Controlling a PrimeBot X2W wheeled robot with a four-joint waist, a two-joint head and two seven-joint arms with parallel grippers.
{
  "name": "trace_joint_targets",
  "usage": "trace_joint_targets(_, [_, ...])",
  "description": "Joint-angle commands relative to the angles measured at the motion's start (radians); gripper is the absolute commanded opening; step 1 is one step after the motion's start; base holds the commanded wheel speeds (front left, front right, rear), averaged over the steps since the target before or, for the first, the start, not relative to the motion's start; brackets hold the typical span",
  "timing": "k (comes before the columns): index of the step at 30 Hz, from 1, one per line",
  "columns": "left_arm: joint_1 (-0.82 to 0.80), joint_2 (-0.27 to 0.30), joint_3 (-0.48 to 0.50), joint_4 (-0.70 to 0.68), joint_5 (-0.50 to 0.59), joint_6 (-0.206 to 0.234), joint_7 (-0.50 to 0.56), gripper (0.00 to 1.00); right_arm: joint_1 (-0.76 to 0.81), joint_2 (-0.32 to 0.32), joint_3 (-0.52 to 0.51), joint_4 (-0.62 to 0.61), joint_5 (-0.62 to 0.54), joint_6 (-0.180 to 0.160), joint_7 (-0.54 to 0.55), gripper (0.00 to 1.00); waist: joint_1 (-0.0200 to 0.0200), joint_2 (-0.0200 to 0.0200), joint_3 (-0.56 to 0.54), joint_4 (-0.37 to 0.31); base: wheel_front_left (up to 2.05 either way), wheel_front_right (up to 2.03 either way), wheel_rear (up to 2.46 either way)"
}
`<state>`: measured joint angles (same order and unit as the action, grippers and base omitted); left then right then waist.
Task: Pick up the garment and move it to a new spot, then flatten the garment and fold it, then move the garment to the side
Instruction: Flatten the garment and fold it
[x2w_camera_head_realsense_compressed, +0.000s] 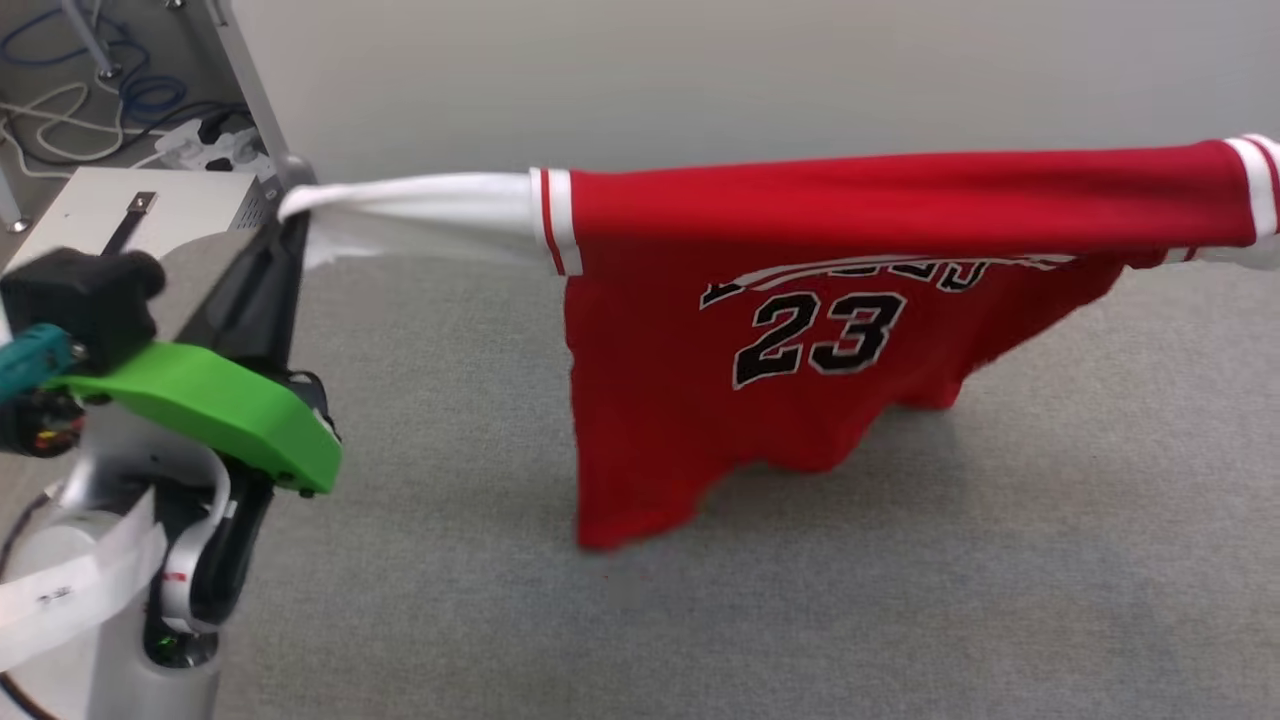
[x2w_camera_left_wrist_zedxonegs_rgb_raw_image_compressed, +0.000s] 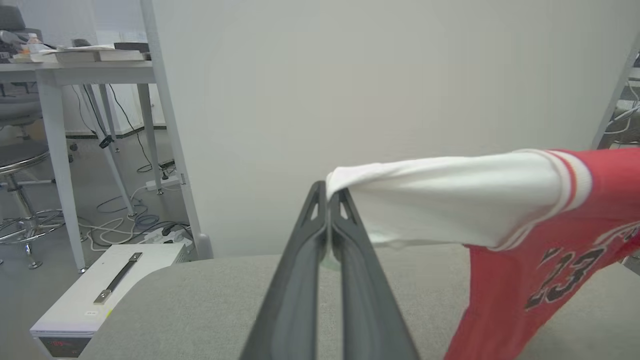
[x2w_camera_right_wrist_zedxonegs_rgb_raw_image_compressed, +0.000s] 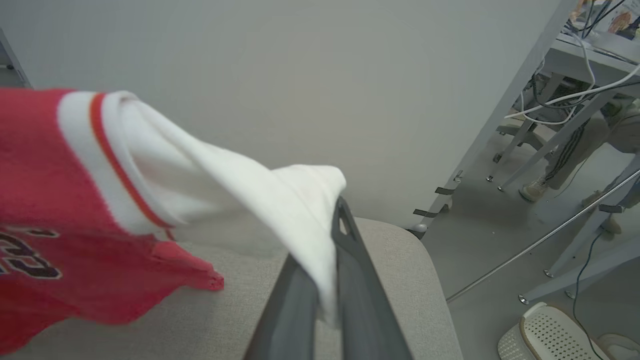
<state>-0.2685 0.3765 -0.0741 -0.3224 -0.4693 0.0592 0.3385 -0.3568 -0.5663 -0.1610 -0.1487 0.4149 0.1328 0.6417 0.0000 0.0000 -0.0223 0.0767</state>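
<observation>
Garment (x2w_camera_head_realsense_compressed: 800, 330), red soft-fabric jersey T-shirt, white short sleeves, red-white striped trim, black "23" print: stretched in the air between both arms above grey cloth-covered table (x2w_camera_head_realsense_compressed: 900, 600); lower hem hanging down to that surface (lettering above the number creased, unreadable). Left gripper (x2w_camera_left_wrist_zedxonegs_rgb_raw_image_compressed: 328, 192), long dark fingers pressed together, pinching the tip of one white sleeve; right gripper (x2w_camera_right_wrist_zedxonegs_rgb_raw_image_compressed: 332, 215), clamped on the other white sleeve, cloth draped over one finger.

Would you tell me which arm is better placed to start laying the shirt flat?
Right, probably: left tool and right tool are each shut on a sleeve of the shirt, but its hem seems to rest on the table nearer the right tool.
</observation>
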Motion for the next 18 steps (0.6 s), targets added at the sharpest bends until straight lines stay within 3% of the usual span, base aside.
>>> trace_joint_targets(1, [-0.028, 0.015, 0.024, -0.021, -0.005, 0.016, 0.006, 0.00, -0.019, -0.010, -0.014, -0.008, 0.007, -0.002, -0.008, 0.00, 0.0000, 0.0000, -0.011, -0.012, 0.00, 0.00, 0.00])
trace_joint_targets(10, [-0.092, 0.050, 0.070, -0.110, -0.022, 0.030, 0.046, 0.00, -0.102, -0.006, -0.036, -0.026, 0.016, -0.002, -0.038, 0.00, 0.0000, 0.0000, 0.027, -0.024, 0.00, 0.00, 0.00])
trace_joint_targets(18, [-0.212, 0.083, 0.073, -0.072, -0.064, -0.005, 0.079, 0.00, -0.243, -0.020, -0.009, 0.024, 0.026, -0.002, -0.064, 0.00, 0.0000, 0.0000, 0.158, -0.035, 0.00, 0.00, 0.00])
